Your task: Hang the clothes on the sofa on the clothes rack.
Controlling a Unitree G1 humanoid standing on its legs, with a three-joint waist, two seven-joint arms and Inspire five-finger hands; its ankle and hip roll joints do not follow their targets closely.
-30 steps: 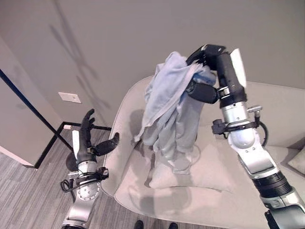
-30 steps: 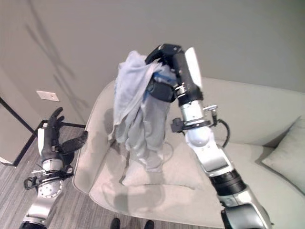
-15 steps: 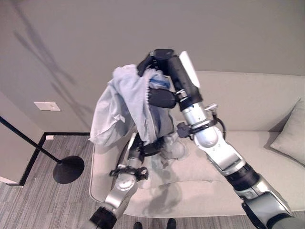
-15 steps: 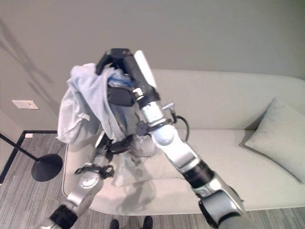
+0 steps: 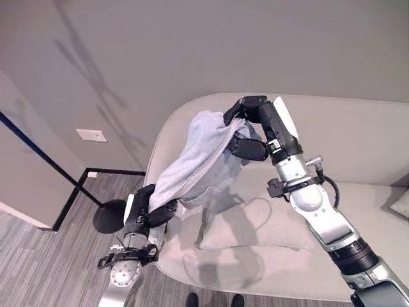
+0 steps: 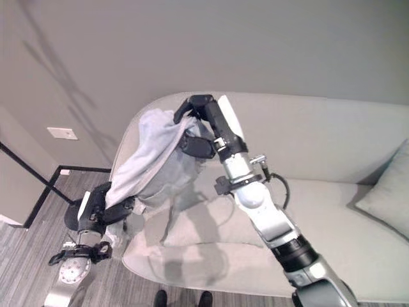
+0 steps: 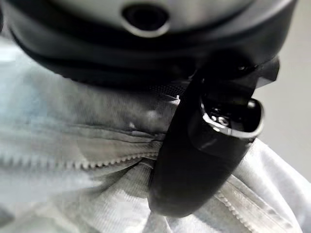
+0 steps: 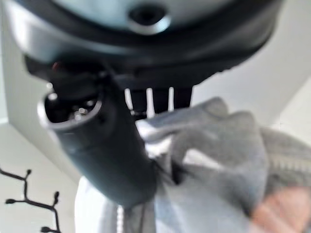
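Hoodie between both robot hands

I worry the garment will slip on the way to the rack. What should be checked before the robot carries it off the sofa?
1. Right hand grips the top of the grey zip-up jacket: ok, fingers curled round the cloth.
2. Left hand grips the lower end: ok, thumb clamped on cloth in its wrist view.
3. Jacket fully lifted clear of the sofa: cannot tell; its lower folds hang near the cushion.
4. Clothes rack located: ok, dark pole and round base stand on the floor to the left.
5. A free hook on the rack: ok, bare hooks show in the right wrist view.
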